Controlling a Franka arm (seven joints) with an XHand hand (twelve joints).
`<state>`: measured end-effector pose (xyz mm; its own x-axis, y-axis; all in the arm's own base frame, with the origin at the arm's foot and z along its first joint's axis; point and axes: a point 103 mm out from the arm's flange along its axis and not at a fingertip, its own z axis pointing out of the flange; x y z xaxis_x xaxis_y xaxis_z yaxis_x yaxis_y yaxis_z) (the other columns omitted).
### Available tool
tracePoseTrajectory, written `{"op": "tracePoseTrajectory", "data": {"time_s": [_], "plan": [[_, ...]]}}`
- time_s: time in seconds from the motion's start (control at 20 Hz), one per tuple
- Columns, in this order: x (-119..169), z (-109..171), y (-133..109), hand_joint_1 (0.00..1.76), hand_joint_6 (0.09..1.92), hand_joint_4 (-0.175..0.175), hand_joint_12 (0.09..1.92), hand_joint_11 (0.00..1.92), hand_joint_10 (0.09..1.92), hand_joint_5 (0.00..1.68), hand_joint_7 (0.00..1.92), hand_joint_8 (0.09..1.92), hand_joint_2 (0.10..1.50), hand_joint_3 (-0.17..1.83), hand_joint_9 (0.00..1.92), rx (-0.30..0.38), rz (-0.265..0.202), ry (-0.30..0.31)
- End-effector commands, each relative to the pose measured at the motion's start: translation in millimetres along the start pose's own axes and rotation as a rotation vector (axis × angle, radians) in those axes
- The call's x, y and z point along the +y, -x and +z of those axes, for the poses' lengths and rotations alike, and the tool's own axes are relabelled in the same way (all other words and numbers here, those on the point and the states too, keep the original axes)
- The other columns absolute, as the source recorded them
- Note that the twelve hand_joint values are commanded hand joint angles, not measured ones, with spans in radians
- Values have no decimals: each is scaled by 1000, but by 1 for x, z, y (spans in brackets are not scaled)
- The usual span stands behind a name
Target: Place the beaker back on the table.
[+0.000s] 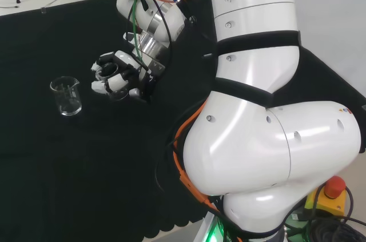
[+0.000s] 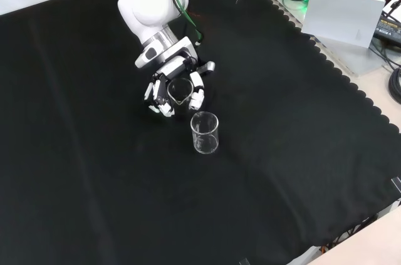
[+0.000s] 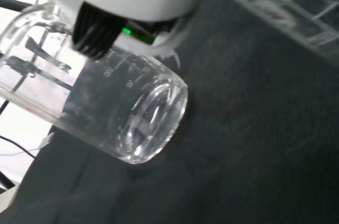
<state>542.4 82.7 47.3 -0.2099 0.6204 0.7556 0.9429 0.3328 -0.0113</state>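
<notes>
A clear glass beaker stands upright on the black cloth, with nothing visible inside. In the front view the beaker sits just below the hand, with a small gap between them. The black and white hand hovers low to the right of the beaker in the head view. Its fingers are loosely bent and spread, and they hold a second clear beaker. In the wrist view the held beaker is close and large, its base above the cloth, with a dark ribbed fingertip in front of its upper wall.
The arm's white links stand large at the right of the head view. Black cloth spreads wide around the beaker. The bench's scalloped edge, a grey box and cables lie at the front view's upper right.
</notes>
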Motion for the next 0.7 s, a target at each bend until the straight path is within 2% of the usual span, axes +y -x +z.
{"op": "tracePoseTrajectory", "data": {"time_s": [0.05, 0.45, 0.7], "plan": [[-5, -7, -6, 1009, 801, -62, 1358, 282, 489, 525, 1066, 87, 439, 832, 851, 6, -8, -3], [-10, -19, -2, 988, 706, -64, 1374, 242, 538, 474, 1012, 87, 430, 821, 781, 5, 15, 19], [-15, -38, -8, 980, 671, -64, 1383, 217, 552, 478, 999, 87, 438, 798, 767, -14, 28, 42]]}}
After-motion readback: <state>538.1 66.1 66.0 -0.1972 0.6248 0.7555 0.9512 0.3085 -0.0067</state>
